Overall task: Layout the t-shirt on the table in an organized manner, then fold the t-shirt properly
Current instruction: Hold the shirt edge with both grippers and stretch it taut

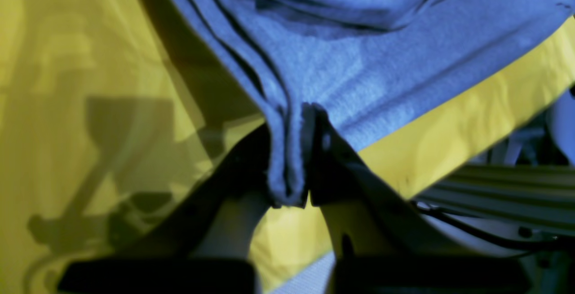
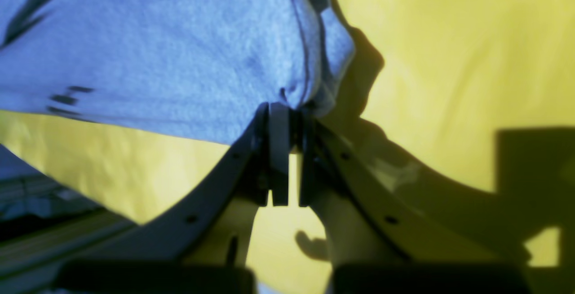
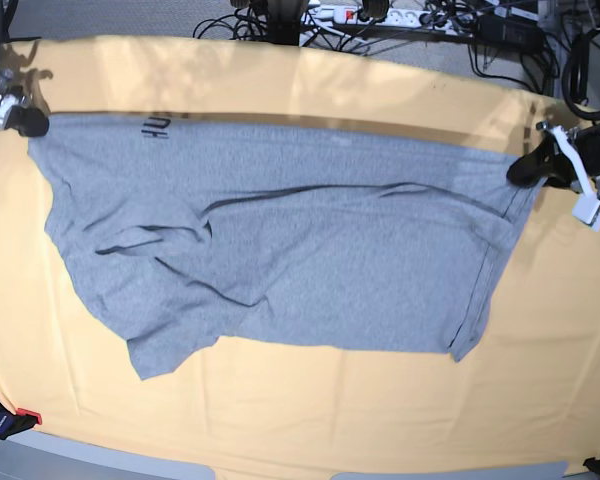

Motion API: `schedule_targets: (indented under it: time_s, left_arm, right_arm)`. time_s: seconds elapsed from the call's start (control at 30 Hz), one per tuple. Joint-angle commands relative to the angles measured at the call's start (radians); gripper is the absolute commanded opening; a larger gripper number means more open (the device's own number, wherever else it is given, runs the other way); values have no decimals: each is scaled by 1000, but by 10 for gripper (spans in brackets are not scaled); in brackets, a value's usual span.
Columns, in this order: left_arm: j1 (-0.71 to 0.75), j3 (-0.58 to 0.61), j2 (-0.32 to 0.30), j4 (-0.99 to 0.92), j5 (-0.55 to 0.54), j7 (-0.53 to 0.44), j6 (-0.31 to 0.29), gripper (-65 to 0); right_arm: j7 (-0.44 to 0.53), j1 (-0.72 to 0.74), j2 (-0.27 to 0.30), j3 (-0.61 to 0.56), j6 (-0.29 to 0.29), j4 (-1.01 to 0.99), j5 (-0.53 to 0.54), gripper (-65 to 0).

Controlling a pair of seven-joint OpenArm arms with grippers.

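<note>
Gripping the t-shirt [image 3: 310, 260] at two far-apart corners, I am holding its upper edge taut across the worktop [image 3: 310, 410]. My left fingers [image 1: 294, 150] are clenched on a bunched fold of the grey cloth, the pleats running down between them in the left wrist view. My right fingers [image 2: 287, 150] are pinching the shirt too, at the spot where a stitched seam meets the corner. In the base view my left fingers [image 3: 528, 168] are sitting at the shirt's right end and my right fingers [image 3: 25, 120] at its left end. The rest of the shirt is draping below that edge over the yellow-orange cloth, wrinkled through the middle, with one flap [image 3: 165, 345] hanging lowest at the shirt's lower left. A scrap of black lettering [image 3: 156, 125] is showing near the shirt's top edge, close to my right fingers. Beyond the shirt's top edge, cables [image 3: 410, 20] are lying past the worktop's far side.
</note>
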Motion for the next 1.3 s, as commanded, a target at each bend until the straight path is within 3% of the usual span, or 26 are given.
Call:
schedule_targets:
  time_s: [0.0,0.23,0.5,0.9,1.1,1.27]
  left_arm:
    - [8,-14,-35,13,-27,0,-4,-650]
    - [107,-5,-69,13,-130,58,-65,-650]
    - [121,-5,-150,13,-141,84,-65,-650]
    - [202,-5,-163,13,-220,160,-65,-650]
    - [201,-5,-172,13,-193,162,-65,-650]
    - [200,-5,-215,13,-170,158,-65,-650]
  right_arm:
    - [15,-15,29,11,5,37,3,-650]
    - [15,-132,29,11,5,154,3,-650]
    - [15,-210,29,11,5,171,2,-650]
    - [15,-218,29,11,5,171,40,-650]
    - [15,-219,29,11,5,171,39,-650]
    - [15,-219,29,11,5,171,30,-650]
